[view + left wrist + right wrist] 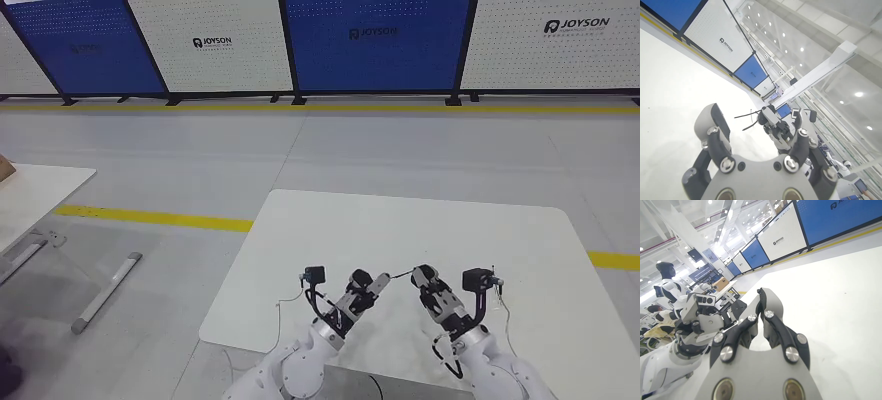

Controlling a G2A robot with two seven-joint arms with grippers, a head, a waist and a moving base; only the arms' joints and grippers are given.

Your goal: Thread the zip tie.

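The zip tie [750, 118], which I'd judge light, springy and slick, sits pinched in my right gripper [761, 293] above the table's [400, 220] 6 o'clock side, tail toward 9 o'clock. Left gripper [378, 281] gapes; I'd pinch near the tip.

The top camera sits above the arms, looking down and forward over the table [420, 225] to the panels [375, 45] behind; the left gripper [378, 281] and right gripper [423, 275] lie small at its near edge. Each wrist camera rides close behind its own gripper, tilted up (ceiling in sight): the left looks across to the right gripper and its tie [745, 115], the right back across the table corner at the left arm [704, 321]. All three share table and panels.
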